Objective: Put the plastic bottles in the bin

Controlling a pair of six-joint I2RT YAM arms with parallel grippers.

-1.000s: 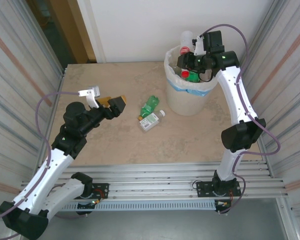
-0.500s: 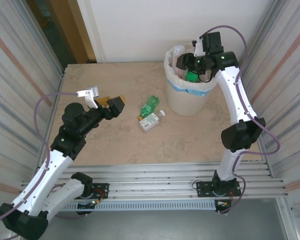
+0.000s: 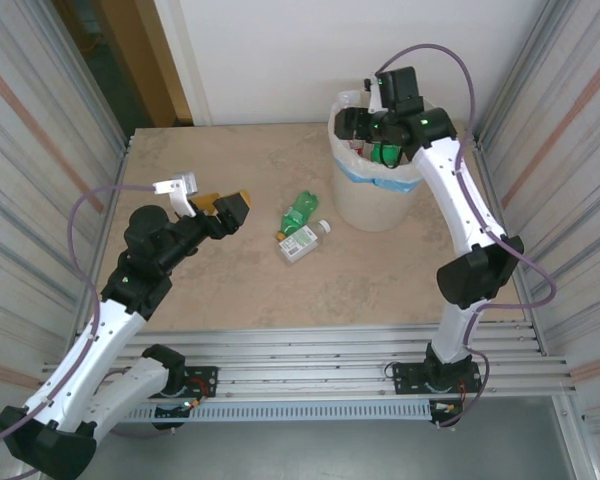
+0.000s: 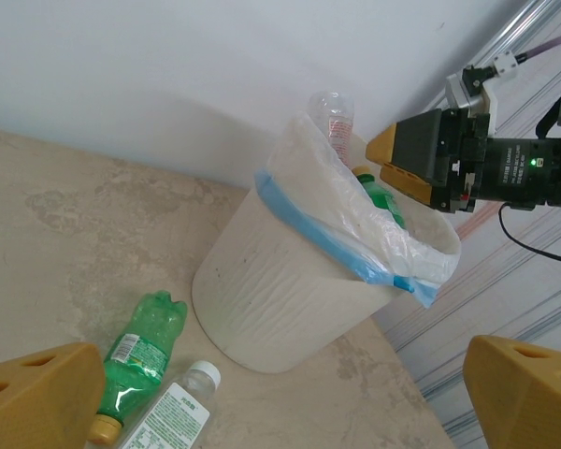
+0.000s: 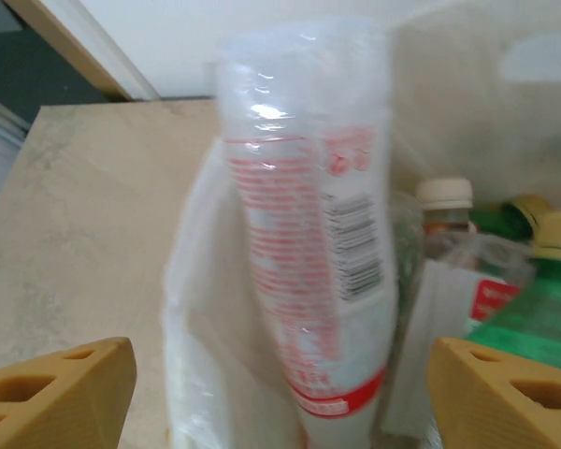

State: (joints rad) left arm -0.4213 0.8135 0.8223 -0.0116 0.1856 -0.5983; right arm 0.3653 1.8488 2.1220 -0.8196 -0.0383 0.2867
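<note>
Clear plastic bottle (image 5: 309, 234) stands tall in the bin (image 3: 370, 205), above its rim; we fear our right hand (image 5: 280, 351), spread wide near it, may knock it out.

Two bottles (image 3: 301, 214) on table (image 3: 220, 165), left of bin (image 3: 375, 205).

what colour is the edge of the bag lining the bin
Blue, on a translucent white bag over the bin; clearest in the left wrist view.

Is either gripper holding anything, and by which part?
Nothing: the left gripper and right gripper are open; the clear red-labelled bottle stands untouched between the right fingers.
</note>
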